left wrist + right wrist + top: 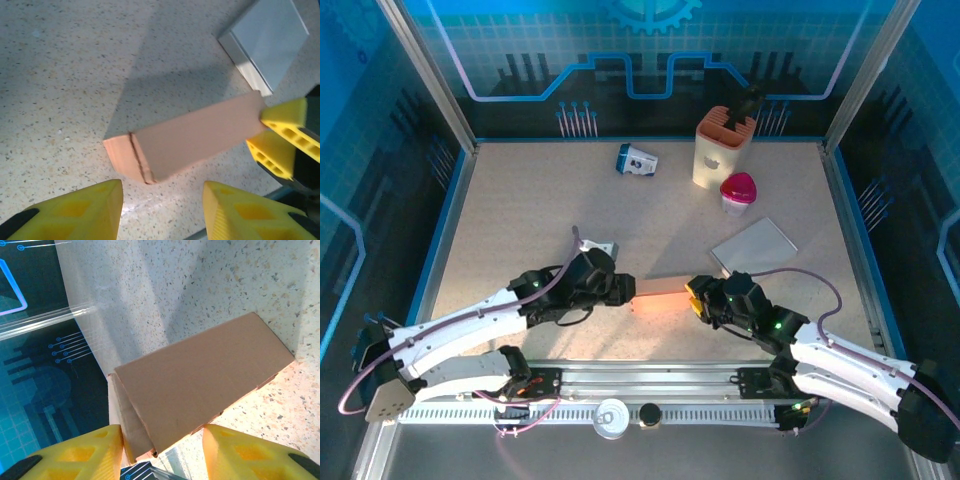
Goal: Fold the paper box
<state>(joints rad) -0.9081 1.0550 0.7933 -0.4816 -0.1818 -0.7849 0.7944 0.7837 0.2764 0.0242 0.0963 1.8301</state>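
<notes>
Holding nothing with the left gripper (pixel 162 184), fingers apart, just short of the shut end of the paper box (pixel 190 137). Reaching round the other end with the right gripper (pixel 159 427); cannot tell if pinching. Looks mostly folded, a long brown block; maybe one flap left to tuck at the right end. Held up over the front of the speckled table (pixel 520 220). Farther back, a white sheet (pixel 755 247) and a pink-lidded cup (pixel 738 190), then blue walls (pixel 380 120).

Bright overhead light, soft shadows
</notes>
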